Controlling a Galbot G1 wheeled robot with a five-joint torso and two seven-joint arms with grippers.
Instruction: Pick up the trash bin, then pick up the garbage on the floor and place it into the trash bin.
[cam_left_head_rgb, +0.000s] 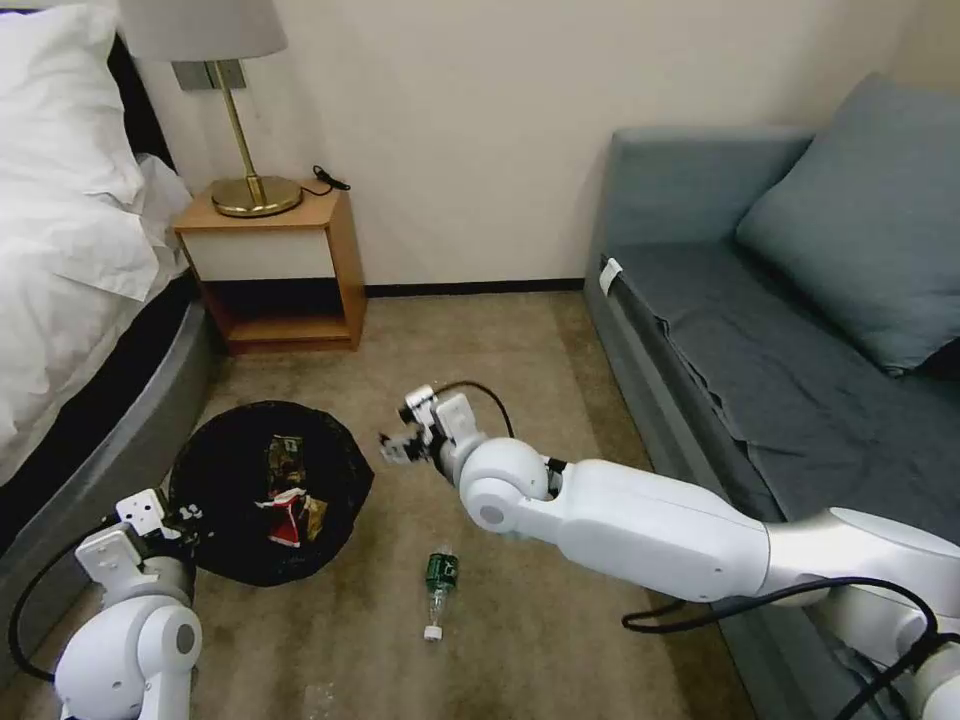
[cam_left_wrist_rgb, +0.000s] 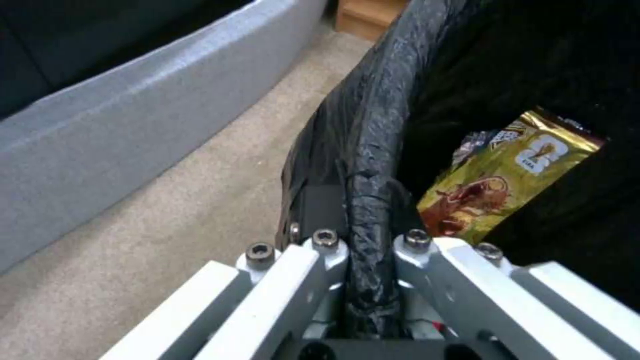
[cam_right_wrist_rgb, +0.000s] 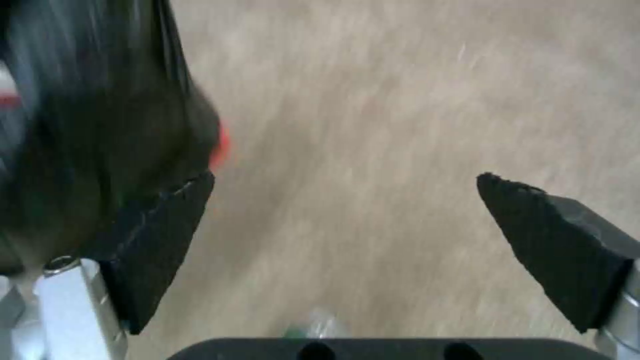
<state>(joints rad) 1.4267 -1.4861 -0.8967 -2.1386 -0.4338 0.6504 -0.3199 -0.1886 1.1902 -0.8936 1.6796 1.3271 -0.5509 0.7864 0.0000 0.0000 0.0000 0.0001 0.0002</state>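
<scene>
Left gripper (cam_left_wrist_rgb: 370, 250): you have its fingers clamped on the rim of the round trash bin lined with crinkly black plastic (cam_left_head_rgb: 215, 465), near the bed base.
Right gripper (cam_left_head_rgb: 400, 443): your pads (cam_right_wrist_rgb: 157, 235) are spread wide with nothing between them, above the carpet just beside the bin.
Bin contents: gold-brown wrapper (cam_left_wrist_rgb: 503, 175) and red-white wrapper (cam_left_head_rgb: 287, 518) lie inside.
Clear bottle with green label and white cap (cam_left_head_rgb: 439, 590): on the carpet, near the bin, under your right arm.

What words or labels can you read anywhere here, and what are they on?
"FIFA": small print under a trophy logo on the gold wrapper inside the bin, which the left gripper clamps by the rim.
Bottle green label: too small to read.
Red-white wrapper: too small to read.
</scene>
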